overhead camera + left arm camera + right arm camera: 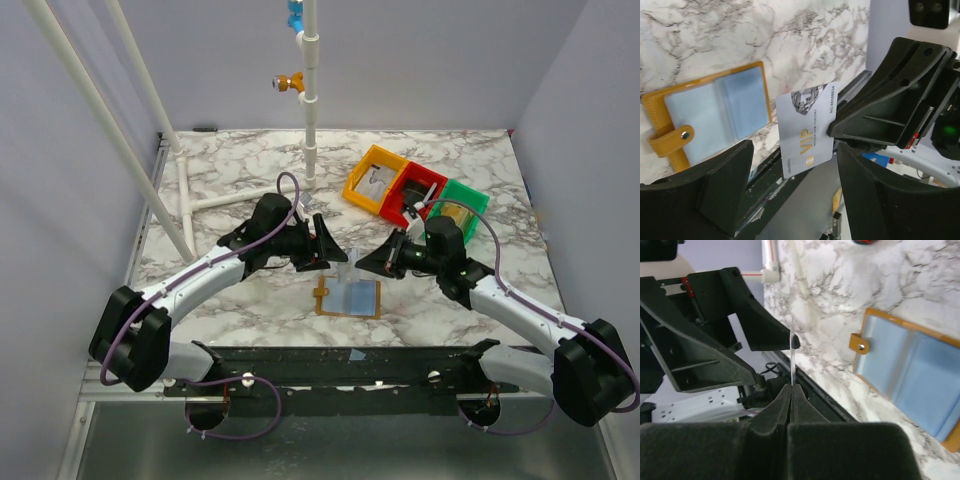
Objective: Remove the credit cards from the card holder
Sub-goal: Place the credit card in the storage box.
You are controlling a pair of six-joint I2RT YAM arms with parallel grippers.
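The mustard-brown card holder [350,298] lies open on the marble, its grey-blue pockets facing up [715,112] [912,370]. Above the middle of the table, a grey credit card [805,130] printed "VIP" hangs in the air, with my right gripper [791,387] shut on one edge. It appears edge-on [791,357] in the right wrist view. My left gripper [794,150] is open, its fingers standing on either side of the card without touching it. In the top view both grippers, left [330,247] and right [366,262], meet just behind the card holder.
Orange [375,180], red [418,192] and green [462,208] bins stand at the back right. A white pipe frame [312,110] rises at the back. A small blue flat piece [357,354] lies on the black front rail [300,365].
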